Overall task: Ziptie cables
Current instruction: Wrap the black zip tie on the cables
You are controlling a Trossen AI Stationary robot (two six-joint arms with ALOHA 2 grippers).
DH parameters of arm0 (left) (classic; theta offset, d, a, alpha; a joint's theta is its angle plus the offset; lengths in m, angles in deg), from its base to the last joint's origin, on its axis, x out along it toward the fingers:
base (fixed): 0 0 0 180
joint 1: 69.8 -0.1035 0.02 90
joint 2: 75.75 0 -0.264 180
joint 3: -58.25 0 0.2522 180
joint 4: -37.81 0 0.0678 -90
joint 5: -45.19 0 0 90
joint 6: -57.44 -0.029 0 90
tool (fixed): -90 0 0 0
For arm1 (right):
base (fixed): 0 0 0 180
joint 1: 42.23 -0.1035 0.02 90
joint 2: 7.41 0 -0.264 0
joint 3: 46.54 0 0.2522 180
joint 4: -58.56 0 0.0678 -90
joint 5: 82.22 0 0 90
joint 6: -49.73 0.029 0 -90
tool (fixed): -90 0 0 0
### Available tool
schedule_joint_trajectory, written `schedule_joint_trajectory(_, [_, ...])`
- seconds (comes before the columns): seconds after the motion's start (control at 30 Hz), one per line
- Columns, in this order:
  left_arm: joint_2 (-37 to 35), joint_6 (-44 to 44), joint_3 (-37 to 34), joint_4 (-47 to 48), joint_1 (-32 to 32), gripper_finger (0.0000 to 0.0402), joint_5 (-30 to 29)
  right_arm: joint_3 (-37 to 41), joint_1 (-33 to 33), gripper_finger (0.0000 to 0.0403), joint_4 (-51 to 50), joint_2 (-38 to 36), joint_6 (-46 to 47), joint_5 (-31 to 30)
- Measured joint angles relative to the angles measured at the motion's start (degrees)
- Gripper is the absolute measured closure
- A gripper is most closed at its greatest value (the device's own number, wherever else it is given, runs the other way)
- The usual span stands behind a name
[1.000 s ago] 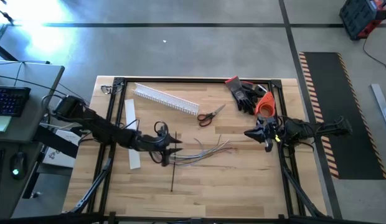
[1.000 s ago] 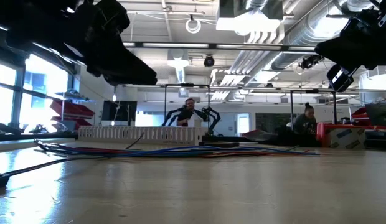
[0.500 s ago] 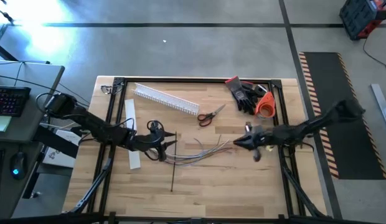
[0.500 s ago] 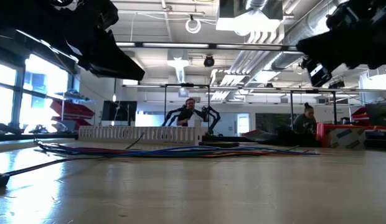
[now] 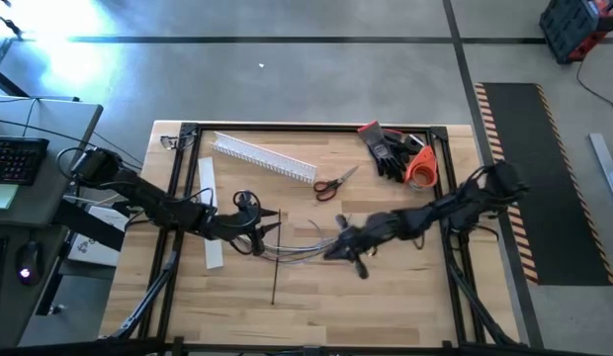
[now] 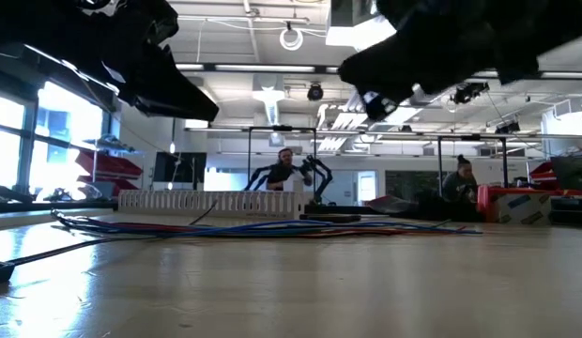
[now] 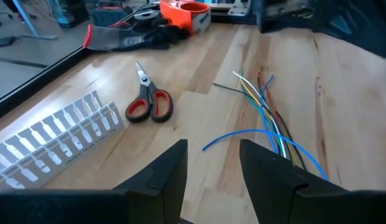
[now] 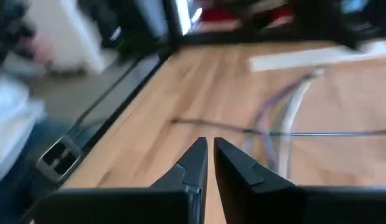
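Observation:
The cables (image 5: 311,240) are a loose bundle of thin wires, blue, green, yellow and red in the left wrist view (image 7: 272,122), lying flat on the middle of the table; the low view shows the cables (image 6: 272,226) as a low strand. A long black zip tie (image 5: 274,279) lies at their left end. My left gripper (image 5: 270,230) hovers open over the bundle's left end, its own view (image 7: 213,163) looking along the wires. My right gripper (image 5: 339,248) hangs above the bundle's right part, shut and holding nothing (image 8: 210,152).
A white slotted duct (image 5: 264,157) lies toward the far-left corner and a flat white strip (image 5: 209,210) along the left side. Red-handled scissors (image 5: 333,184) sit behind the cables. Black gloves (image 5: 388,148) and an orange tape roll (image 5: 421,166) occupy the far-right corner. Bare wood lies near.
My right gripper has swept from the table's right edge toward the left and now stands over the cables' right part. My left gripper has drawn back slightly toward the table's left. The cables and the zip tie have kept still.

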Motion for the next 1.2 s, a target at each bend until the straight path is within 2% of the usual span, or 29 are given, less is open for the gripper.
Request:
schedule_joint_trajectory(0.13, [0.0, 0.0, 0.0, 0.1, -0.3, 0.0271, 0.0, -13.1, 3.0, 0.0367, -27.6, 2.7, -3.9, -1.1])
schedule_joint_trajectory(0.23, [0.0, 0.0, 0.0, 0.0, -0.6, 0.0271, 0.0, -21.2, 4.7, 0.0332, -41.4, 7.2, -9.3, -2.4])
schedule_joint_trajectory(0.4, [0.1, 0.1, 0.0, 0.0, -0.9, 0.0271, 0.1, -31.1, 8.8, 0.0292, -49.1, 16.8, -10.4, -2.6])
schedule_joint_trajectory(0.5, [0.2, 0.0, 0.0, -0.1, -0.9, 0.0271, 0.2, -35.4, 10.4, 0.0296, -51.6, 22.0, -10.3, -2.7])
schedule_joint_trajectory(0.6, [0.2, 0.1, 0.0, 0.0, -0.9, 0.0271, 0.3, -39.0, 11.0, 0.0320, -56.4, 25.2, -9.5, -5.4])
schedule_joint_trajectory(0.73, [0.2, 0.7, 0.0, 0.0, -0.8, 0.0271, 0.3, -41.0, 11.5, 0.0379, -67.1, 26.5, -6.9, -9.6])
schedule_joint_trajectory(0.8, [0.2, 1.3, 0.0, 0.1, -0.8, 0.0271, 0.3, -40.8, 11.5, 0.0396, -73.0, 26.0, -5.0, -9.7])
schedule_joint_trajectory(0.97, [0.2, 1.6, -0.1, 0.1, -0.7, 0.0271, 0.4, -40.1, 10.3, 0.0397, -90.7, 24.1, -1.2, -12.0])
schedule_joint_trajectory(1.13, [0.2, 1.6, 0.0, -0.1, -0.2, 0.0271, 0.3, -36.4, 8.9, 0.0401, -94.5, 18.7, 1.4, -20.2])
schedule_joint_trajectory(1.2, [0.2, 1.6, 0.0, -0.1, 0.1, 0.0271, 0.3, -33.8, 8.6, 0.0401, -92.5, 15.5, 2.7, -22.4])
